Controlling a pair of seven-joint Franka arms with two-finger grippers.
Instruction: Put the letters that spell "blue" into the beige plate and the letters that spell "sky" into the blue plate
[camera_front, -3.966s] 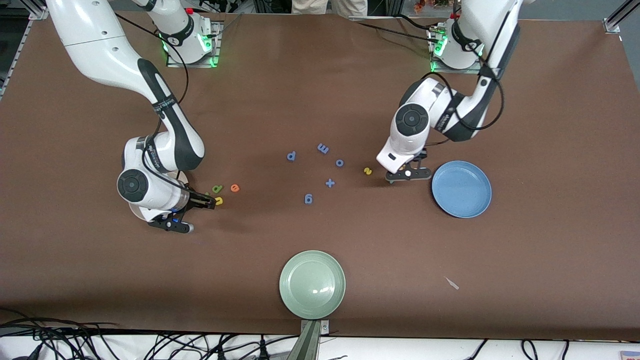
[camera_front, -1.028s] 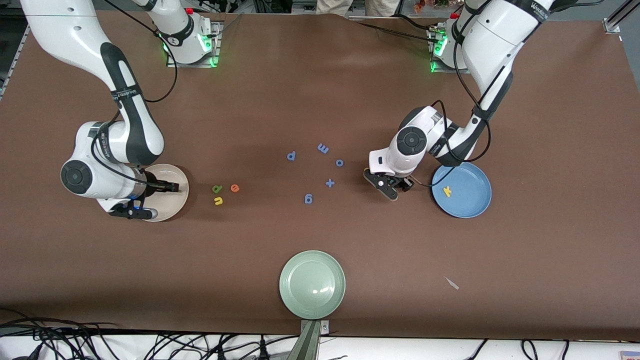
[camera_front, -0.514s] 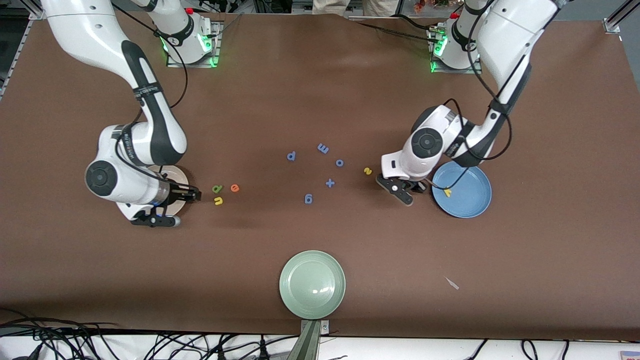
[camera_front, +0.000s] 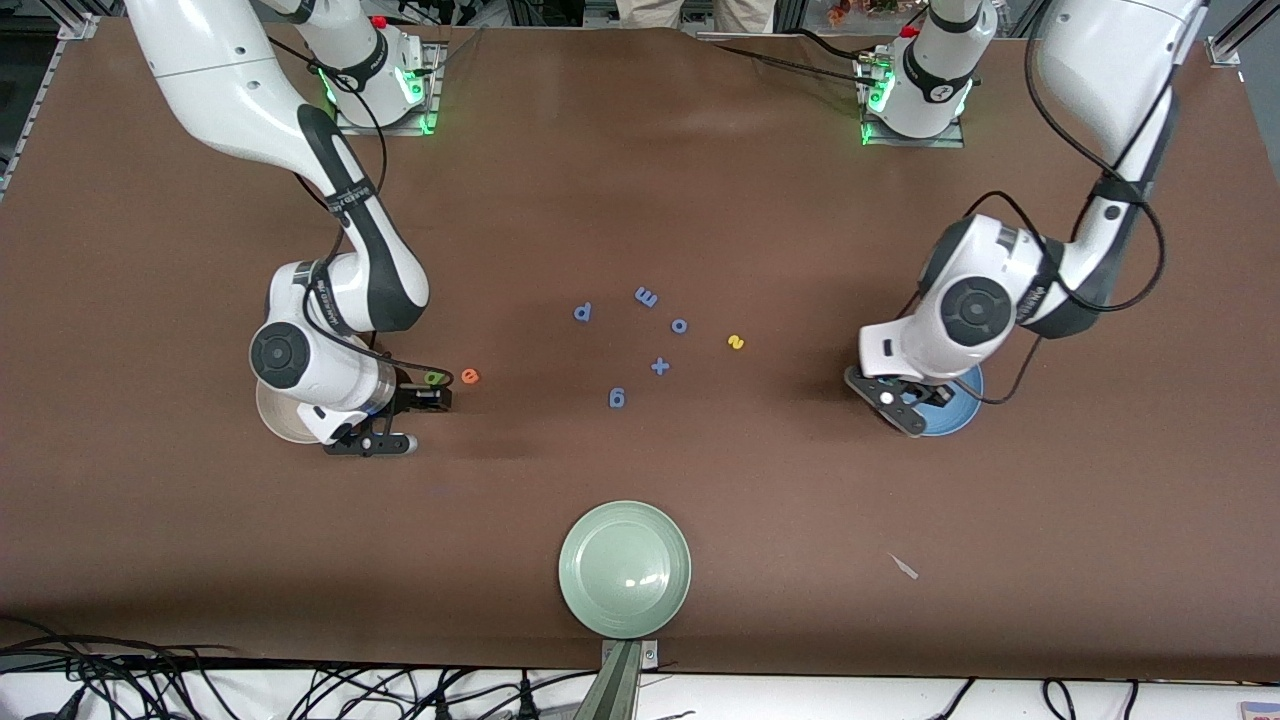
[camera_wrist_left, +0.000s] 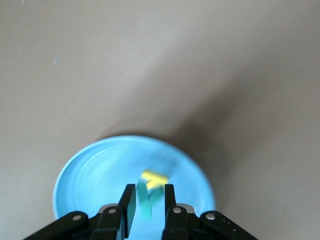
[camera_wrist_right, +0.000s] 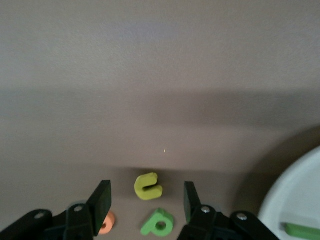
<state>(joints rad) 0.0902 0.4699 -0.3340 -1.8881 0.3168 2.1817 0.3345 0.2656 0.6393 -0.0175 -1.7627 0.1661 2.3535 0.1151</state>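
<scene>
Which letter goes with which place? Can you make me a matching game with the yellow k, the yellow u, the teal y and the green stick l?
Letters:
1. yellow k
2. yellow u
3. teal y
4. olive-green l

Places:
A. lying in the beige plate
B. held in the left gripper
C. lying in the blue plate
D. on the table, under the open right gripper

Pairs: 1-C, 2-D, 3-B, 4-A
</scene>
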